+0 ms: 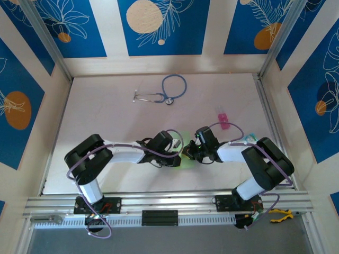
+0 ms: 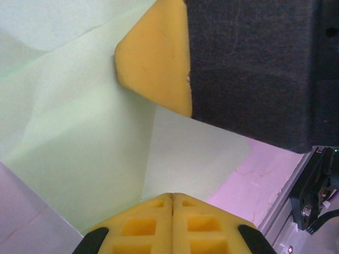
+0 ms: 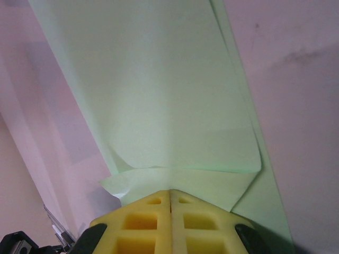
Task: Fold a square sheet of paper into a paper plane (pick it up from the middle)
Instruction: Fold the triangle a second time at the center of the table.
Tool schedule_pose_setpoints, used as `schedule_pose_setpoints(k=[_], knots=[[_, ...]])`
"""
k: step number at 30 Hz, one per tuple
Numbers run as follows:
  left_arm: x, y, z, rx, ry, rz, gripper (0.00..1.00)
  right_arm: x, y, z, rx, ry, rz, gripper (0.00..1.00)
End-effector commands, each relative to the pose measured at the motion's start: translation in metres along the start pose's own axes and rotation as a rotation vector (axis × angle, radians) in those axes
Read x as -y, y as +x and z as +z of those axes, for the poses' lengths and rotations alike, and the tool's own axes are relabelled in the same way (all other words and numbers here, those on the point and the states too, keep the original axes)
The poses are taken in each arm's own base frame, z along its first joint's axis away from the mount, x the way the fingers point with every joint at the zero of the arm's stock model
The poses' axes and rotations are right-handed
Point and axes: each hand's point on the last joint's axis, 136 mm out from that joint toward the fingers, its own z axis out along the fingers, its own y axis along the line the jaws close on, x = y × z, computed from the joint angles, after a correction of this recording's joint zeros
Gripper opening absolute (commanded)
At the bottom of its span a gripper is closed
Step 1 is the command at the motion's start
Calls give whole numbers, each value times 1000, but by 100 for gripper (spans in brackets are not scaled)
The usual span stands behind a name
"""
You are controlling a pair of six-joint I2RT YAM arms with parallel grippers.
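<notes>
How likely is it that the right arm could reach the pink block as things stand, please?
Probably yes: nothing stands between the right gripper and the pink block, but that gripper is shut on the square sheet of paper and must release it first.

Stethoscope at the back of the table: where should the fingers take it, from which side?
Probably the blue tube loop, from above, fingers straddling the tube. The stethoscope lies flat on the table, so a sideways approach finds no edge; the loop stands clear of chestpiece and earpieces.
</notes>
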Motion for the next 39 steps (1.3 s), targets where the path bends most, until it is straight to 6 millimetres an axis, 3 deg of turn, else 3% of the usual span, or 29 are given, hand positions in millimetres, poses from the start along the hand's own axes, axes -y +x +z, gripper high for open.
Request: schedule_pose_setpoints(k=[1,14,27,34,39], knots=[[-4,-1,5,5,-15,-10,5,48,18,-1,-41,157,71,0],[-26,24,4,-12,-33,-73,5,56,18,-2,-41,175,83,0],[-20,48,-13,-29,34,-113,6,60,16,-2,-42,179,92,0],[6,17,-40,81,31,-27,6,57,17,-2,-44,170,94,0],[8,-9,-29,101,3,-22,6,55,16,-2,-45,163,93,0]])
